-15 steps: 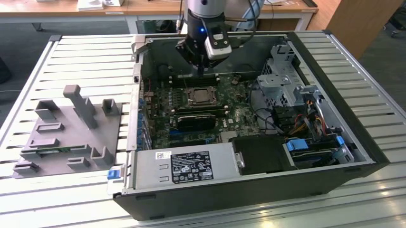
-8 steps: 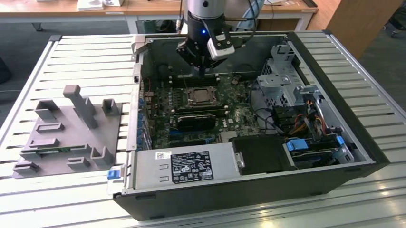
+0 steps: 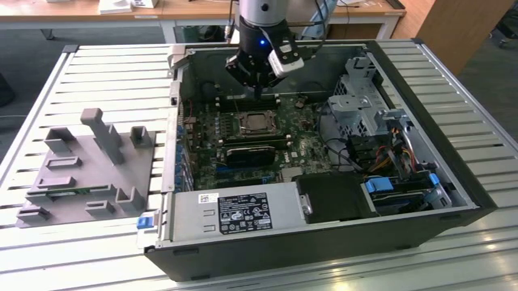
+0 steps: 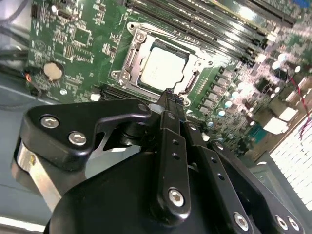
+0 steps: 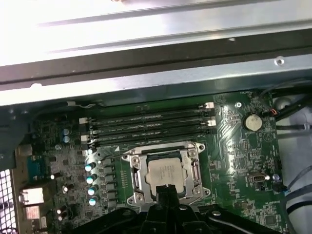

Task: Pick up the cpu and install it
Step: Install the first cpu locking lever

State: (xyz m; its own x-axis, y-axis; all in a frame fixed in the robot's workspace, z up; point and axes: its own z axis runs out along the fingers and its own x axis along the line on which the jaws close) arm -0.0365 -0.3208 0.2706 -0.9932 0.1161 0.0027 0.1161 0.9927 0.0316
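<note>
Overhead, the arm (image 3: 261, 24) points straight down, jaws pressed together and empty, above the socketed cpu (image 4: 164, 69).

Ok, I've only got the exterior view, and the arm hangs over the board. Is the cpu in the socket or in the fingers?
Observer: In the first wrist view the cpu lies flat in the socket, silver top up.
Operator: So the fingers carry nothing?
Observer: Nothing. In the second wrist view the gripper has its fingers closed together with nothing between them.
Operator: And the metal frame around the socket?
Observer: The metal frame surrounds the cpu on all sides. I cannot tell whether it is latched.
</note>
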